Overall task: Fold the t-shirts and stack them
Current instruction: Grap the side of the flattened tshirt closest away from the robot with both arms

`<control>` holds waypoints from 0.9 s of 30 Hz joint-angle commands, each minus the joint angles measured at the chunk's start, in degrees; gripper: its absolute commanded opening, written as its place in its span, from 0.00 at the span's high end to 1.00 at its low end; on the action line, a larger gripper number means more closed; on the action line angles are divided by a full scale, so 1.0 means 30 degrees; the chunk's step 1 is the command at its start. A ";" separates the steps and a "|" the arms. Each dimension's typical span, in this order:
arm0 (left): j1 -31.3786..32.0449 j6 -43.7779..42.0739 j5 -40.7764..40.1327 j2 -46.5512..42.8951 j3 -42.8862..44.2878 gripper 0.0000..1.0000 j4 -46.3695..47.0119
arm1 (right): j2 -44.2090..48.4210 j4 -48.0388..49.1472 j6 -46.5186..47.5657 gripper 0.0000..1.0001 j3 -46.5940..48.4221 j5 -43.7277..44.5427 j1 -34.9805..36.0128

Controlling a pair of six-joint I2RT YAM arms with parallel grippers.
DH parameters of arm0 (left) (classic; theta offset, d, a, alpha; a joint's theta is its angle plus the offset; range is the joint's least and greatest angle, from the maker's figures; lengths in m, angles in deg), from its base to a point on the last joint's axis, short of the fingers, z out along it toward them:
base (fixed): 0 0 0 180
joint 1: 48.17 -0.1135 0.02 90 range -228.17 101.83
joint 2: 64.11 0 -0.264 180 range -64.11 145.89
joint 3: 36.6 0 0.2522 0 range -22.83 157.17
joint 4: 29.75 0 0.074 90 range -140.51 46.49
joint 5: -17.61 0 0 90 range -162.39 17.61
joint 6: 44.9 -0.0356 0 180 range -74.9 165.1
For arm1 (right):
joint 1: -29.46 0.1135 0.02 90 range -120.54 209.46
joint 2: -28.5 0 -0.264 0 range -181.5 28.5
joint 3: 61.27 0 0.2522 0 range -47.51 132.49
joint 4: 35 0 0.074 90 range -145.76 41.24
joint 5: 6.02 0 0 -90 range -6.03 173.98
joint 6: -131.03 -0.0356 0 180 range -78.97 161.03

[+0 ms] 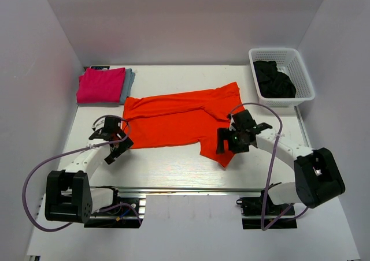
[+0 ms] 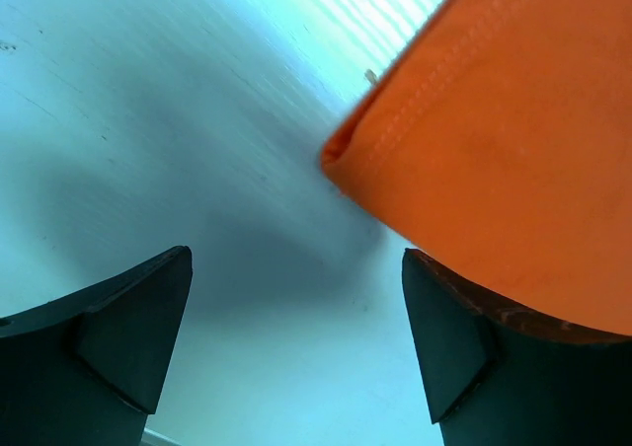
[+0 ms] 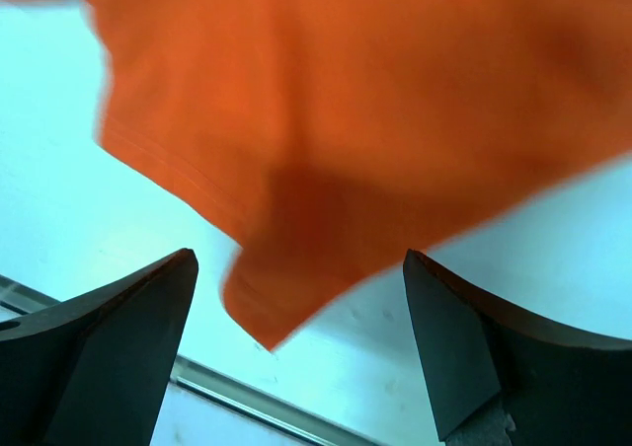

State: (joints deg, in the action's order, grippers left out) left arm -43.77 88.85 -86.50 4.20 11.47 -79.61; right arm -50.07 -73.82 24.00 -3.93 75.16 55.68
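Note:
A bright orange t-shirt (image 1: 176,119) lies spread on the white table, a sleeve corner pointing toward the front edge. My left gripper (image 1: 117,144) is open and empty at the shirt's near left corner; that hemmed corner (image 2: 474,120) lies just ahead of the right finger. My right gripper (image 1: 226,141) is open and empty over the shirt's near right part; its sleeve corner (image 3: 296,268) lies between the jaws' tips below. A folded magenta-pink t-shirt (image 1: 101,85) lies on a light blue-grey one (image 1: 128,83) at the far left. A black t-shirt (image 1: 274,79) lies in the basket.
A white lattice basket (image 1: 303,79) stands at the far right corner. The table's metal front edge (image 1: 185,189) runs just in front of both grippers and shows in the right wrist view (image 3: 267,411). White walls close in the back and sides.

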 commanded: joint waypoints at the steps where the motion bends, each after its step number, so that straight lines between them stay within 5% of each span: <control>1: -0.0324 0.1121 -0.1039 0.0574 -0.0156 0.07 0.0898 | 0.1310 -0.0876 -0.2021 0.10 -0.1366 0.0567 0.0021; 3: -0.0325 0.1121 -0.0457 0.0957 -0.0156 0.13 0.1776 | 0.1490 -0.0701 -0.2201 0.10 -0.1749 0.0102 -0.0038; 10: -0.0325 0.0652 -0.0336 0.1895 -0.0361 0.38 0.2626 | 0.0965 -0.0524 -0.2464 0.32 -0.2541 -0.1890 0.0138; 14: -0.0501 0.0447 -0.0073 0.2071 -0.0886 0.51 0.3155 | 0.0876 -0.0173 -0.2991 0.68 -0.2805 -0.2334 0.0109; 16: -0.0501 0.0183 0.0394 0.2246 -0.0888 0.56 0.3915 | 0.0759 -0.0172 -0.3139 0.75 -0.2776 -0.2392 0.0080; 17: -0.0501 0.0183 0.0628 0.2248 -0.0888 0.64 0.3917 | 0.0759 -0.0230 -0.3429 0.79 -0.2776 -0.2189 0.0079; 18: -0.0501 0.0183 0.0631 0.2422 -0.1062 0.86 0.4178 | 0.0730 -0.0405 -0.3577 0.89 -0.2747 -0.1926 0.0021; 20: -0.0501 -0.0022 0.0631 0.2598 -0.1064 1.00 0.4181 | 0.0904 -0.1049 -0.4189 1.00 -0.2718 -0.0467 -0.0036; 27: -0.0501 -0.0842 0.0865 0.2221 -0.1267 1.00 0.4386 | 0.3358 -0.4739 -0.5658 1.00 -0.2047 0.5514 -0.0330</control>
State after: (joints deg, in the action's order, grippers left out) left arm -45.08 87.65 -85.30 10.82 9.98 -65.42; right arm -44.28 -81.53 9.85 -11.83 81.45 55.33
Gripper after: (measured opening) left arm 0.024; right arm 0.004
